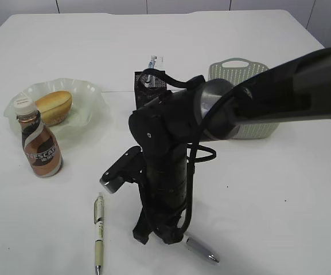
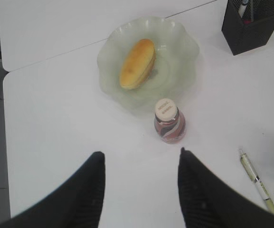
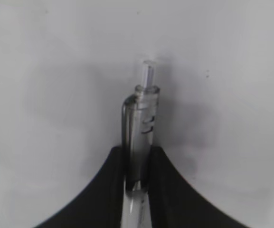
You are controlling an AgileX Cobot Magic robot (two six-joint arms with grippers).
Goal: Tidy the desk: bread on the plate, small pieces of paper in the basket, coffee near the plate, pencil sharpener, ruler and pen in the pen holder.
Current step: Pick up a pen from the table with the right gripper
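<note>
Desk (image 1: 280, 189): white, bears all items. Basket (image 1: 242, 74) far right; plate (image 1: 85, 94) far left holds bread (image 1: 55, 106); coffee (image 1: 39, 146) just beside plate; pen holder (image 1: 148, 86) behind arm. Right gripper (image 3: 137, 164): jaws pinch silver pen (image 3: 144, 123) lying on desk near its end; off-centre grip risks pen pivoting or slipping at lift. Left gripper (image 2: 139, 185): jaws apart, empty. Second pen (image 1: 98, 232) lies loose

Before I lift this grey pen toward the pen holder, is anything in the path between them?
Nothing on the desk lies between the grey pen, gripped in the right hand, and the pen holder. Only the right arm itself stands over that stretch. The second pen lies off to the left.
</note>
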